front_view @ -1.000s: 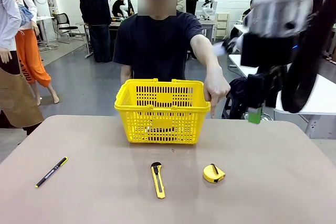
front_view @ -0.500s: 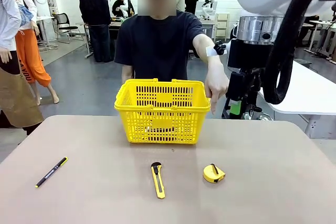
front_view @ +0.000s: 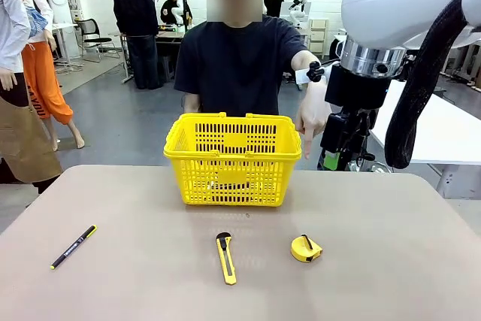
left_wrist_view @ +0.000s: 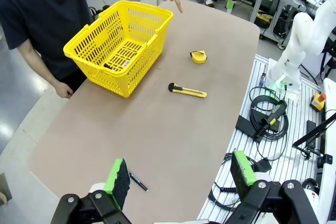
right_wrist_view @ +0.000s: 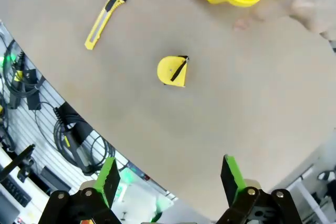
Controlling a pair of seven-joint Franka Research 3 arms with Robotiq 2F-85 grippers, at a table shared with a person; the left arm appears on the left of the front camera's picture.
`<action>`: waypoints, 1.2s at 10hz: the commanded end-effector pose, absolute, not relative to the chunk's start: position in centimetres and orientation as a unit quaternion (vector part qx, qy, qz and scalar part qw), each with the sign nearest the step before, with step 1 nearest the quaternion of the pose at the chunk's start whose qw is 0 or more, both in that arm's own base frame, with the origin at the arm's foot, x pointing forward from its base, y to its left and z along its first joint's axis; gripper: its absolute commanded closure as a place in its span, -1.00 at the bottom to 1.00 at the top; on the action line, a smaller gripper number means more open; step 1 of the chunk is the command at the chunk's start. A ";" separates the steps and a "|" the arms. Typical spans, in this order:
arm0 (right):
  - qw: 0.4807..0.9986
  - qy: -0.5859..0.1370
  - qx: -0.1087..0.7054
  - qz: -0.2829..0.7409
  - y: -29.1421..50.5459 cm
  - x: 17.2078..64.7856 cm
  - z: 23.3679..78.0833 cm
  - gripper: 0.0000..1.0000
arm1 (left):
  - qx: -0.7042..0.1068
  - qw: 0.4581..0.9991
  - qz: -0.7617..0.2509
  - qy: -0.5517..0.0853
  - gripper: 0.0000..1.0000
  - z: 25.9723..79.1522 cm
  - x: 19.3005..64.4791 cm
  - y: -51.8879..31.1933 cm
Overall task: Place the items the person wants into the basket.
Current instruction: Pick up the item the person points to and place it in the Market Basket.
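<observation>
The yellow basket (front_view: pixel 231 157) stands at the table's far middle, in front of the person. The person's hand (front_view: pixel 310 122) hangs beside the basket's right end, one finger pointing down towards the table. A small yellow tape measure (front_view: pixel 306 248) lies on the table nearer me, right of centre. My right gripper (front_view: pixel 334 157) hangs open and empty high over the table's right side; below my open right gripper (right_wrist_view: pixel 168 174) lies the tape measure (right_wrist_view: pixel 172 71). My left gripper (left_wrist_view: pixel 178 174) is open and empty, high over the table's left end, far from the basket (left_wrist_view: pixel 137 8).
A yellow utility knife (front_view: pixel 225 258) lies at the near middle, left of the tape measure. A slim black pen (front_view: pixel 73 246) rests near the table's left edge. Something small, dark and white, lies on the basket's floor (left_wrist_view: pixel 118 59). Other people stand far behind.
My right arm has swung leftward and settled, bringing its gripper closer to the person's pointing hand. The items on the table have not moved.
</observation>
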State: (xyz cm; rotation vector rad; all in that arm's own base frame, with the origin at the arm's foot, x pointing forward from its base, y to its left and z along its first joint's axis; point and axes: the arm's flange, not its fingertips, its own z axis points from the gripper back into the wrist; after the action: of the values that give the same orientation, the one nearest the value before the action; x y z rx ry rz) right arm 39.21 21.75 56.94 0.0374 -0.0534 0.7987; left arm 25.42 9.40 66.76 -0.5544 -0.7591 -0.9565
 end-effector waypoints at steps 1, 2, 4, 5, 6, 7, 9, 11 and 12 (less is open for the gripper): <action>0.922 -0.013 0.017 0.387 21.9 39.6 57.6 -1.00 | -0.254 0.784 -0.443 -0.353 -1.00 66.7 25.4 9.3; 0.922 -0.013 0.017 0.387 21.9 39.6 57.6 -1.00 | -0.254 0.784 -0.443 -0.353 -1.00 66.7 25.4 9.3; 0.929 -0.027 0.011 0.370 22.1 39.6 54.6 -1.00 | -0.254 0.784 -0.443 -0.353 -1.00 66.7 25.4 9.3; 0.937 -0.039 0.007 0.346 22.7 39.8 52.5 -1.00 | -0.254 0.784 -0.443 -0.353 -1.00 66.7 25.4 9.3; 0.940 -0.046 0.007 0.338 23.3 39.8 50.5 -1.00 | -0.254 0.784 -0.443 -0.353 -1.00 66.7 25.4 9.3; 0.940 -0.048 0.000 0.338 23.8 39.6 48.6 -1.00 | -0.254 0.784 -0.443 -0.353 -1.00 66.7 25.4 9.3; 0.937 -0.037 -0.005 0.346 24.7 40.2 44.6 -1.00 | -0.254 0.784 -0.443 -0.353 -1.00 66.7 25.4 9.3; 0.934 -0.033 -0.007 0.357 25.3 40.7 41.0 -1.00 | -0.254 0.784 -0.443 -0.353 -1.00 66.7 25.4 9.3; 0.932 -0.035 -0.017 0.359 25.6 40.9 39.3 -1.00 | -0.254 0.784 -0.443 -0.353 -1.00 66.7 25.4 9.3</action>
State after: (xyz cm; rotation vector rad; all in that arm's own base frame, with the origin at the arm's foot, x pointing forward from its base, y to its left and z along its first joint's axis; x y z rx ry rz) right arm 40.58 25.06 40.51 0.0115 -0.0425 0.7524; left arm 25.41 9.40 66.76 -0.5543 -0.7591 -0.9565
